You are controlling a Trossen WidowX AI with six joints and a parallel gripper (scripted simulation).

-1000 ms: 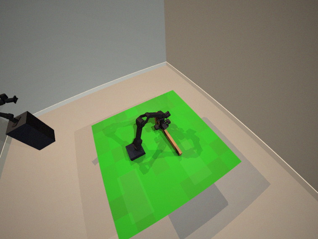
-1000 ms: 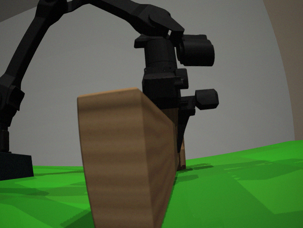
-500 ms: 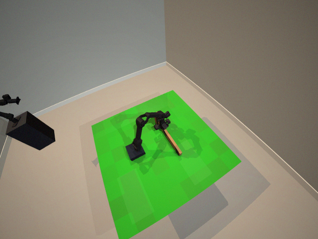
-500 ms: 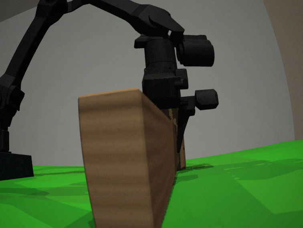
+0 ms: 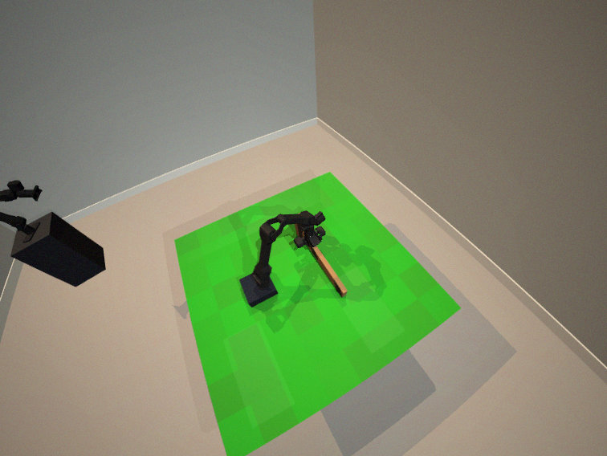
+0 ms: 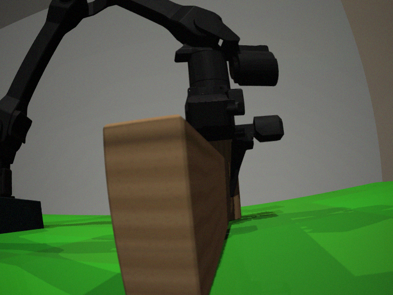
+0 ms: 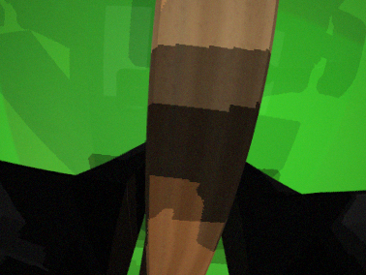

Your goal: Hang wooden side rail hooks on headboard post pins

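Note:
The wooden side rail (image 5: 329, 268) (image 6: 152, 202) (image 7: 208, 77) stands on its narrow edge. Its far end looks to be on or very near the table in the top view; the exterior view cuts off its bottom. My gripper (image 5: 310, 242) (image 7: 188, 205) points down and is shut on the rail near its post end, one finger on each side. The brown headboard post (image 5: 297, 229) (image 6: 237, 202) stands just beyond the gripper, mostly covered by the gripper and rail. The hooks, the slot and the pins are hidden, so whether the hooks sit on the pins cannot be told.
The arm's dark base (image 5: 258, 289) (image 6: 20, 215) stands on the green table top (image 5: 303, 362), left of the rail. A black box (image 5: 59, 250) with dark arm parts stands beyond the table's left side in the top view.

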